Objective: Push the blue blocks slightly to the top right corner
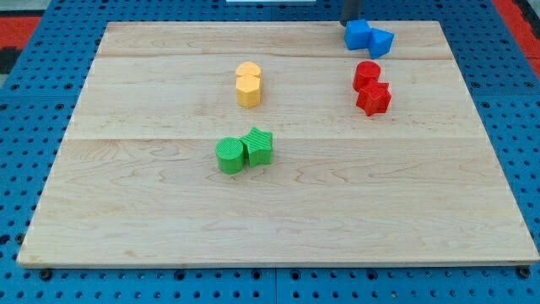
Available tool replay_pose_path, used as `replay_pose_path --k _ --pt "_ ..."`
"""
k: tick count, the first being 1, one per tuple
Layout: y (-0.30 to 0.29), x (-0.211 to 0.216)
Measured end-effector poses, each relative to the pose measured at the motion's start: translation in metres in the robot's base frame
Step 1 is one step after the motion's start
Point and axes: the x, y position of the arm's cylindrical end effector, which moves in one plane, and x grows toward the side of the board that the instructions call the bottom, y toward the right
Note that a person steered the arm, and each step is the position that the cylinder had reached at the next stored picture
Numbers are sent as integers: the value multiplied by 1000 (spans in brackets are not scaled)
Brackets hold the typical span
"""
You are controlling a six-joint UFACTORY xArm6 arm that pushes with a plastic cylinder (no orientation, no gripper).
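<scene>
Two blue blocks sit touching near the board's top right: a blue cube-like block (358, 35) and, on its right, a blue wedge-like block (380, 41). My dark rod comes in from the view's top edge. My tip (352, 20) is at the top side of the left blue block, touching it or nearly so; the very end is partly hidden behind that block.
Two red blocks (367, 75) (374, 98) sit touching just below the blue ones. Two yellow blocks (248, 84) stand together at top centre. A green cylinder (229, 156) and a green star-like block (258, 146) touch at mid board. The wooden board's top edge (253, 24) is close behind the blue blocks.
</scene>
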Motion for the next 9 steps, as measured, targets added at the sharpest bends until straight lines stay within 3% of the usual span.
replay_pose_path --k 1,2,4,6,9 --pt "41 0" --pt "38 0" --pt "7 28" --pt "-16 9" --pt "-74 18"
